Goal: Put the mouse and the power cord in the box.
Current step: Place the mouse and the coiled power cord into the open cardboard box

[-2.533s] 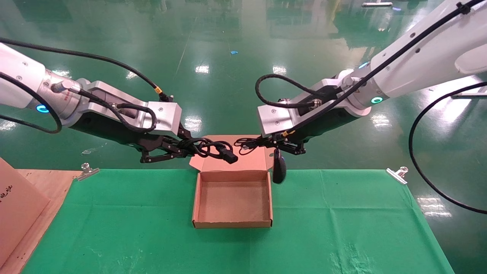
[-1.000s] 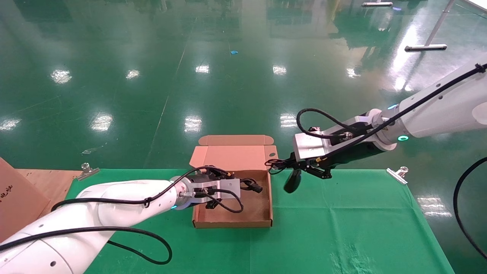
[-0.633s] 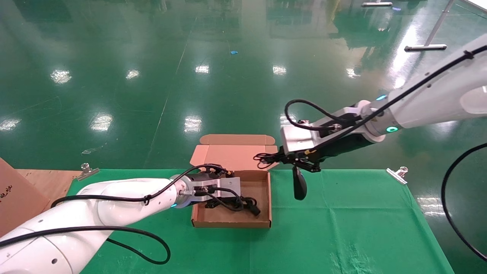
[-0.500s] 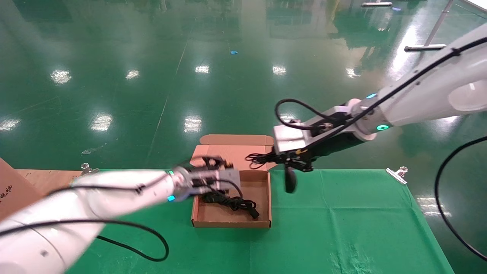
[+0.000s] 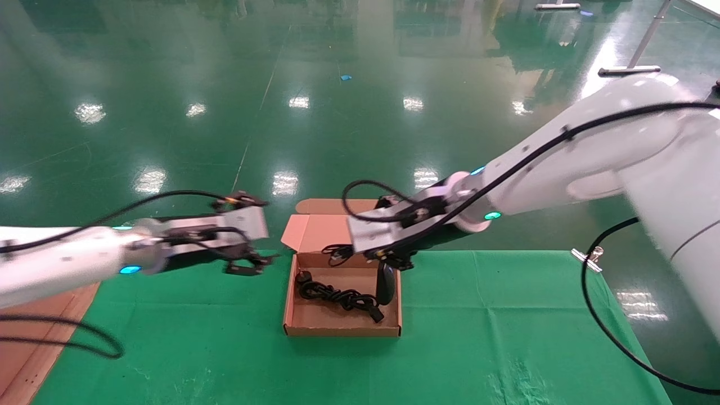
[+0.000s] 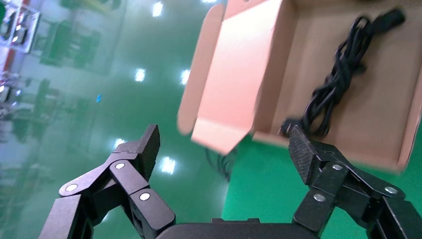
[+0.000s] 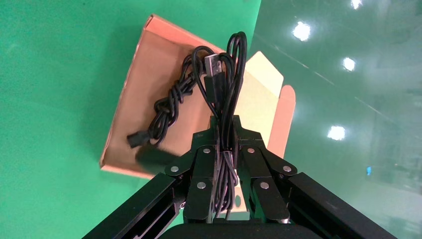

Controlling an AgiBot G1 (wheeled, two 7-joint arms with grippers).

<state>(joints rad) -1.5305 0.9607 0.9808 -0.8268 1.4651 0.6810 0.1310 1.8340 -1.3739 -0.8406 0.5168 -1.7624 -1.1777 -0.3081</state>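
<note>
My right gripper [image 5: 388,260] pinches the mouse's bundled cable; the mouse [image 5: 385,283] dangles over the box [image 5: 343,329], beside the power cord [image 5: 337,295] already lying inside. It might swing onto the wall. My left gripper [image 6: 224,159] is spread wide and empty (the right wrist view alone shows the pinch).

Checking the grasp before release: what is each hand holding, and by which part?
Right hand pinches the mouse by its bundled cable. Left hand holds nothing.
</note>
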